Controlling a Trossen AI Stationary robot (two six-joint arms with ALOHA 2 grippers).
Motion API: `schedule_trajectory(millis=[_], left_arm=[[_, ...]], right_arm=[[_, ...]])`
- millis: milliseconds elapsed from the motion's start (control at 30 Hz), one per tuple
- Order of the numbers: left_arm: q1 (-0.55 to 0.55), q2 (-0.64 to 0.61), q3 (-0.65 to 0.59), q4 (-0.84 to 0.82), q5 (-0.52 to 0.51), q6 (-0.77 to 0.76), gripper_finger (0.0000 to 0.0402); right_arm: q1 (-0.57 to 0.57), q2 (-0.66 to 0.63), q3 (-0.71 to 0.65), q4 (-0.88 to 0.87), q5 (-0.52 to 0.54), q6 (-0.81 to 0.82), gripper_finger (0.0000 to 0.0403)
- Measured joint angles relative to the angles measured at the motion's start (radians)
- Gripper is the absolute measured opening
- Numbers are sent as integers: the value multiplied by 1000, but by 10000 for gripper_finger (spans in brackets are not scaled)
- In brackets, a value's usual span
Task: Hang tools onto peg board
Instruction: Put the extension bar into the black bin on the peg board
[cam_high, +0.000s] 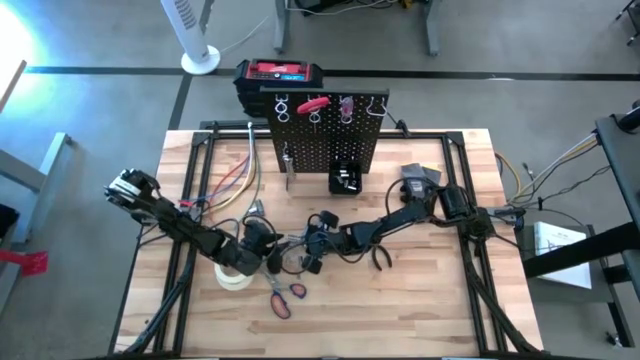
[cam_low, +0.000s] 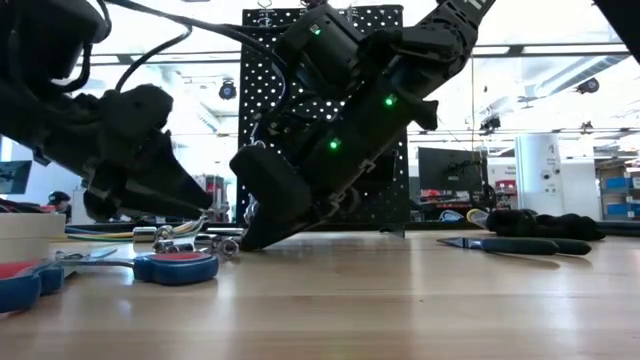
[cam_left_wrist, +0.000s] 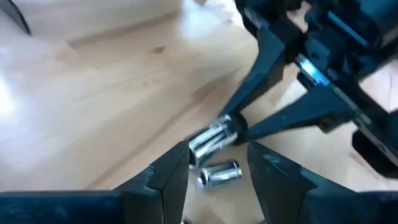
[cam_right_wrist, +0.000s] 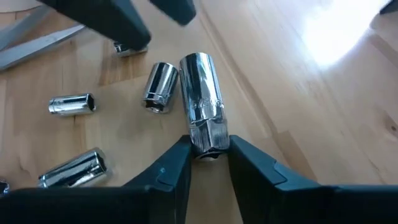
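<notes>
- The right gripper (cam_right_wrist: 208, 163) is low over the wooden worktop (cam_high: 420, 300), its fingers narrowed onto the end of a long silver socket (cam_right_wrist: 202, 102) lying flat there, one finger pressed against each side of it.
- Around that socket lie other small silver sockets (cam_right_wrist: 160, 87), close together but apart from it.
- The left gripper (cam_left_wrist: 217, 167) is just across the cluster, its fingers partly spread with nothing between them, tips near two sockets.
- Nearby on the worktop lie red-handled scissors (cam_high: 285, 297), a white tape roll (cam_high: 236, 277) under the left arm, and black-handled pliers (cam_high: 381, 257).
- The peg board (cam_high: 320, 140) stands upright at the back, a red clamp-like tool (cam_high: 314, 103) hung at its top and a small black bin (cam_high: 346, 178) at its foot.
</notes>
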Motion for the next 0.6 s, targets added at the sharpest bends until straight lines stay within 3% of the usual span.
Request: schedule_trajectory(millis=[233,467,600], left_arm=[[1,0,21,28,30,33,154],[0,0,21,23,28,51,154],[0,0,21,24,26,52,154]], right_arm=[[-20,4,-2,44,-27,-71,97],[-39,7,-3,50,-75,-82,41],[-39,7,-3,50,-75,-99,41]])
